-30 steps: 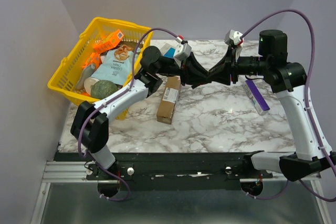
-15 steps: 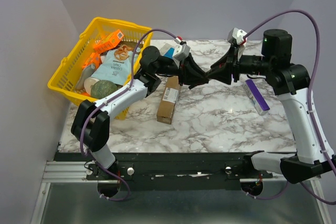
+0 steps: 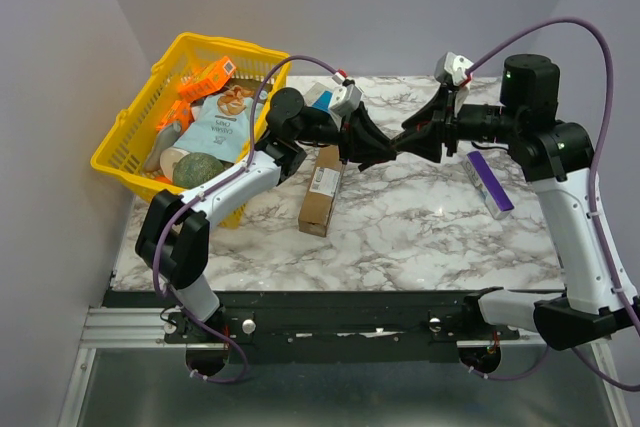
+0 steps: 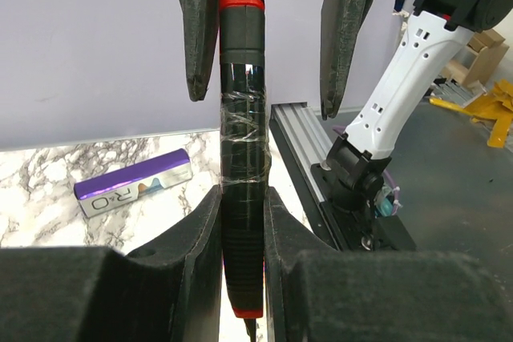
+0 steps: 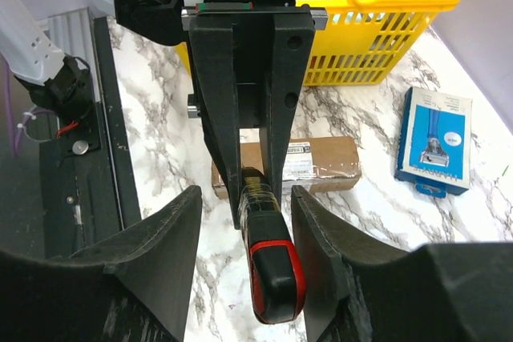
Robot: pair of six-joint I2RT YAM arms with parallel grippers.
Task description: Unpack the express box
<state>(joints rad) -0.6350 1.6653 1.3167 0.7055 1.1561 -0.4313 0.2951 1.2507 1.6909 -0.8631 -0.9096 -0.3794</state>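
So we've got the marble counter (image 3: 420, 227), yellow basket (image 3: 128, 139) upper left, and the express box (image 3: 322, 190) lying flat at centre-left, not yet opened. Above it, mid-frame, our left gripper (image 4: 242, 202) clamps a taped black-and-red tool (image 4: 242, 118), probably a cutter for the box. The right gripper (image 5: 247, 202) straddles its red end, jaws wide, not touching. Looks like a hand-off.

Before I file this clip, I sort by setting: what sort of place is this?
Probably a robotics lab test cell, not a home or shop: a marble-patterned tabletop boxed in by plain lilac walls, an aluminium mounting rail along its near edge, and a yellow basket of mixed props.
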